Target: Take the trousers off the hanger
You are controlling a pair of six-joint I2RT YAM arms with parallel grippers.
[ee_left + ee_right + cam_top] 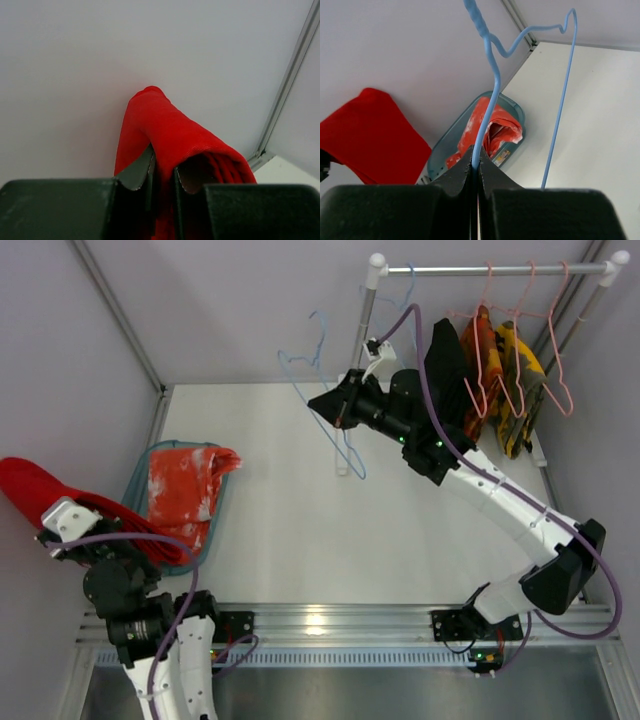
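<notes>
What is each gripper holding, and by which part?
The left gripper is shut on a fold of the plain red trousers. The right gripper pinches the blue hanger by its wire, below the twisted neck.

The middle of the counter lies bare between the teal basket at the left edge and the right arm, which slants across the right half. The blue hanger, pinched in the right hand, dangles over the back middle, near the rack post. Pink hangers and yellow-and-orange garments crowd the far right corner. The left hand, clamped on the plain red trousers, sits close against the left wall. The blotched trousers fill the basket.
</notes>
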